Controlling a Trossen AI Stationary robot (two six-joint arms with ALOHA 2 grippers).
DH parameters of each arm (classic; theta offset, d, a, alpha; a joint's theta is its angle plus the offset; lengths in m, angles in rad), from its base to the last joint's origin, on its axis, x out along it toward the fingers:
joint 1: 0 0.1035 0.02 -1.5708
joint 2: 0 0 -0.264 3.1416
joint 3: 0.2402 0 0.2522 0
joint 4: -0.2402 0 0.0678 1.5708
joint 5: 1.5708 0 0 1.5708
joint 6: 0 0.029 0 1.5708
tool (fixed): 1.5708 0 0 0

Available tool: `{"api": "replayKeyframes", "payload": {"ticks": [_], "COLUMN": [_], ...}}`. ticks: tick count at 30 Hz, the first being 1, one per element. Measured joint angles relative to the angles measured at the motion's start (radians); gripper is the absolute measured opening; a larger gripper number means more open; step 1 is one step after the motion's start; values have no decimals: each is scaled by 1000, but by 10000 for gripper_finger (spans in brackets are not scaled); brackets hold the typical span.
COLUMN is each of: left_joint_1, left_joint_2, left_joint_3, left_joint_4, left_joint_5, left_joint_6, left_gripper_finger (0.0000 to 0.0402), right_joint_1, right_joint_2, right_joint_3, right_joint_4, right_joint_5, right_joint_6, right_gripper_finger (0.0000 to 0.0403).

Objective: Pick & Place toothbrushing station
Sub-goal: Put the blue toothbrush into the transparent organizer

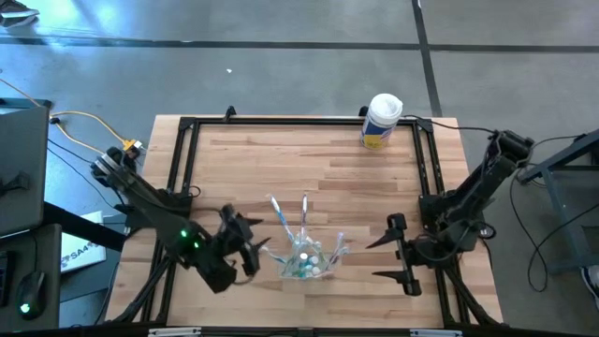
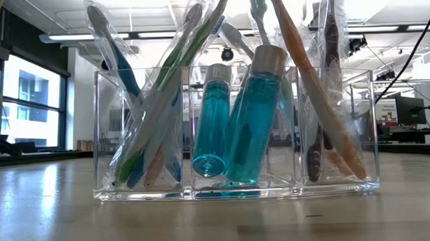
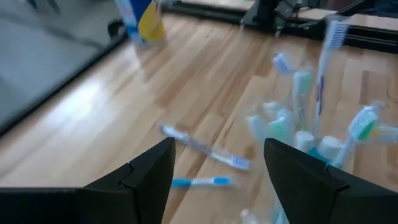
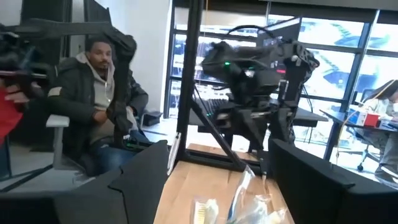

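Observation:
A small clear plastic holder (image 1: 306, 262) stands near the table's near edge. In the low view the holder (image 2: 236, 185) has three compartments. They hold wrapped toothbrushes (image 2: 157, 116) and two teal bottles (image 2: 233, 127) with silver caps. Two more toothbrushes lie on the wood just beyond the holder (image 1: 281, 215) (image 1: 304, 208); they also show in the left wrist view (image 3: 205, 149) (image 3: 196, 182). My left gripper (image 1: 260, 255) (image 3: 217, 146) is open and empty just left of the holder. My right gripper (image 1: 374, 259) (image 4: 217, 152) is open and empty right of it.
A large white canister with a yellow label (image 1: 381, 120) stands at the table's far right. A black frame (image 1: 187, 140) runs round the table. A person (image 4: 93, 106) sits beyond the table in the right wrist view. Bare wood (image 1: 281, 159) lies between holder and canister.

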Motion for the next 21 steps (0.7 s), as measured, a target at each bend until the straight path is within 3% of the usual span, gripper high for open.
{"api": "replayKeyframes", "payload": {"ticks": [5,9,16,21], "left_joint_1": [87,195,359,397], "left_joint_2": [-81,-99,-105,-95], "left_joint_3": [0,0,0,0], "left_joint_4": [-194,-308,-483,-520], "left_joint_5": [165,241,398,517], "left_joint_6": [-159,-186,-28,170], "left_gripper_finger": [243,243,243,243], "right_joint_1": [34,43,43,43], "right_joint_2": [-1,-1,-1,-1], "right_joint_3": [0,0,0,0], "right_joint_4": [-4,-4,-36,-66], "right_joint_5": [68,76,76,75], "right_joint_6": [-1,1,28,33], "right_gripper_finger": [271,270,270,270]}}
